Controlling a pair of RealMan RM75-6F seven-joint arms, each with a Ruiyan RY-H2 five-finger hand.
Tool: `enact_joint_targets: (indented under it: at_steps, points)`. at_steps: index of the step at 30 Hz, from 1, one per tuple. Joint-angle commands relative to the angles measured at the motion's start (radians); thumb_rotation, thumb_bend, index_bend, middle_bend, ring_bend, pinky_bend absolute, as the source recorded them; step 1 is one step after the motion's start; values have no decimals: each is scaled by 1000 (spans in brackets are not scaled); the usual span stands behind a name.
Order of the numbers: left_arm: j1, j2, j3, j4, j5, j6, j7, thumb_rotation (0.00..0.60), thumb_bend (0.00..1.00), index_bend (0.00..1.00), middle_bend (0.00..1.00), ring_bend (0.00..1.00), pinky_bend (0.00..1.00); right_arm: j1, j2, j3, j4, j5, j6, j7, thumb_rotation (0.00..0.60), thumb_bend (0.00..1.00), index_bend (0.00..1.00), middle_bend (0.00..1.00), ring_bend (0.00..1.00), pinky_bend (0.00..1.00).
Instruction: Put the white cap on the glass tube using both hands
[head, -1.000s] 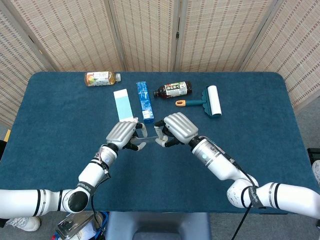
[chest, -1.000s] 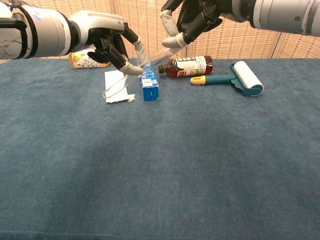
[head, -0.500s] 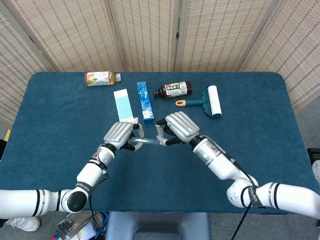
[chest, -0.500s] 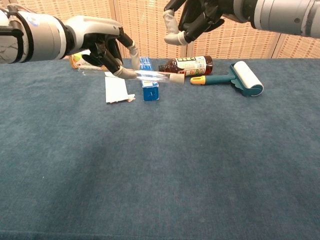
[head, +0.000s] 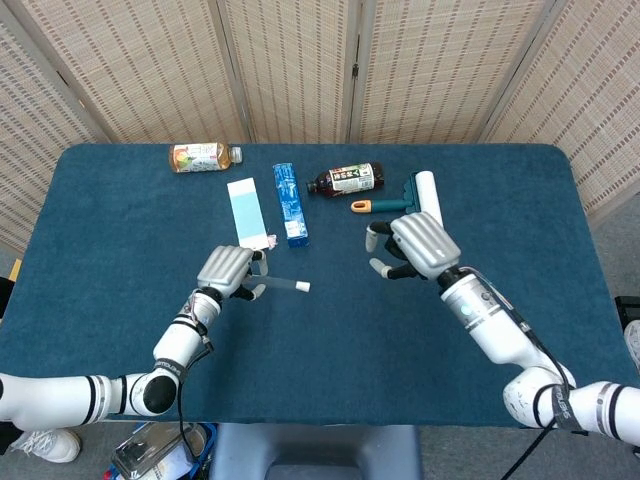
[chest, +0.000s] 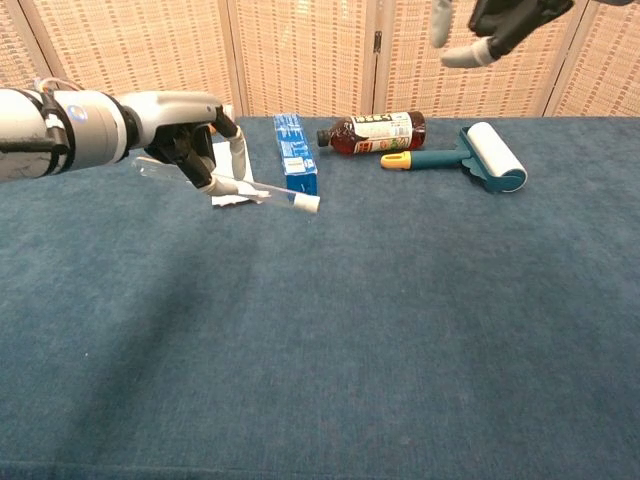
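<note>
My left hand holds the clear glass tube above the table, left of centre. The tube points to the right and slopes slightly down. The white cap sits on the tube's right end. My right hand is off to the right, well apart from the tube, with its fingers apart and nothing in it. In the chest view only its fingers show at the top edge.
At the back of the blue table lie a tea bottle, a white and light-blue packet, a blue box, a dark bottle and a lint roller.
My right hand let go of the cap end and drew away to the right. My left hand lowered and moved left with the capped tube.
</note>
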Motion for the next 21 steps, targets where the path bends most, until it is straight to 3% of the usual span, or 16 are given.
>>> enact_joint_targets:
  at_steps: [1, 12, 21]
  points:
    - [14, -46, 14, 79, 26, -36, -23, 600, 401, 646, 1000, 1000, 1000, -56, 57, -27, -28, -5, 35, -2, 600, 293, 506, 1000, 1000, 1000]
    - [37, -152, 13, 280, 84, -134, -93, 600, 401, 648, 1000, 1000, 1000, -176, 141, -78, -26, -34, 91, 43, 600, 292, 506, 1000, 1000, 1000]
    - [37, -193, 4, 357, 96, -189, -103, 600, 399, 608, 1000, 1000, 1000, -217, 149, -80, 6, -35, 96, 89, 600, 294, 506, 1000, 1000, 1000]
